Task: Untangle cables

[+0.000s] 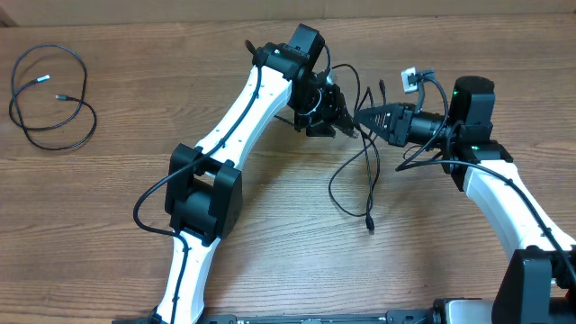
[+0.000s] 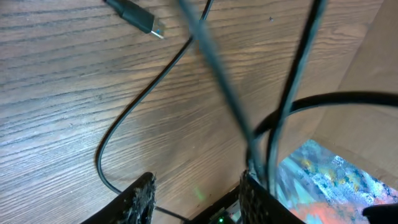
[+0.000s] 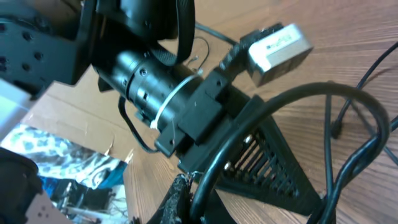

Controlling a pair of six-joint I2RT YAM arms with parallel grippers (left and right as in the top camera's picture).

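Tangled thin black cables point(image 1: 367, 171) hang and loop between my two grippers at mid-table, one plug end point(image 1: 371, 225) lying toward the front. My left gripper point(image 1: 346, 121) is open; in the left wrist view its jaws point(image 2: 198, 179) stand apart over bare wood, and two taut cable strands point(image 2: 292, 81) run up past the right finger point(image 2: 256, 198). Another strand point(image 2: 124, 118) curves over the table to a plug point(image 2: 140, 17). My right gripper point(image 1: 365, 115) faces the left one, tip to tip. It point(image 3: 186, 190) is shut on a cable point(image 3: 214, 168) that arcs away to the right.
A separate coiled cable point(image 1: 49, 99) lies at the far left of the wooden table point(image 1: 270, 234). A small white camera block point(image 1: 411, 78) sits on the right gripper's wrist. The left arm's ribbed finger point(image 3: 267, 168) fills the middle of the right wrist view.
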